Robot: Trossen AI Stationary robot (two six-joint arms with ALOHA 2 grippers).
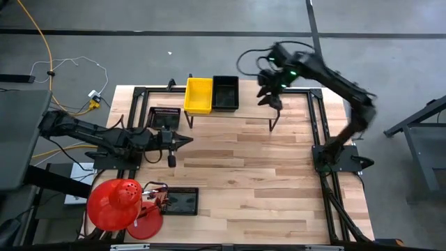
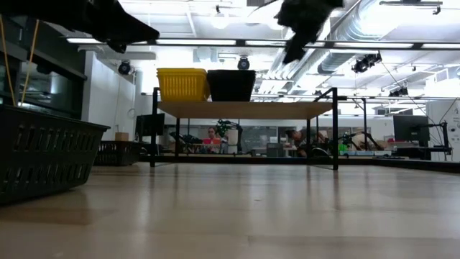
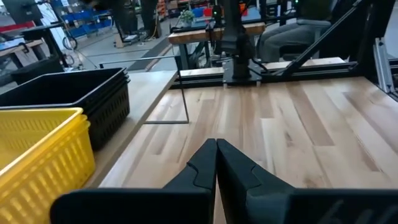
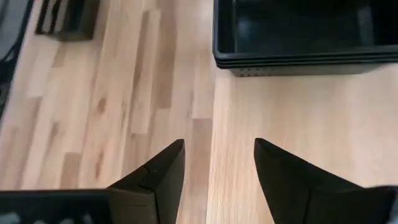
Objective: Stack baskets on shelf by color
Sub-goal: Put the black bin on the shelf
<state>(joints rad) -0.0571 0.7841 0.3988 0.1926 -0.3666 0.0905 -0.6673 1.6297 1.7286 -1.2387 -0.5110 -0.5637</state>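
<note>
Right hand (image 4: 217,165) spread apart, empty, above light wood shelf's (image 4: 298,118) bare end beside stacked black perforated plastic baskets (image 4: 298,31); left hand (image 3: 216,163) pinched together; yellow perforated plastic basket (image 1: 198,95) seen in every view but the right wrist's.

No readable text, label, brand or number is showing in any view. The baskets (image 1: 211,95), shelf (image 1: 293,104) and counter (image 1: 265,181) are showing no markings.

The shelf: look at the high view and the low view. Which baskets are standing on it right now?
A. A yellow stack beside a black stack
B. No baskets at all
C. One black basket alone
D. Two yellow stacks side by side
A: on the shelf the yellow baskets stand right beside the black baskets, and the low view shows the same pair, yellow next to black, on top of the board.
</note>
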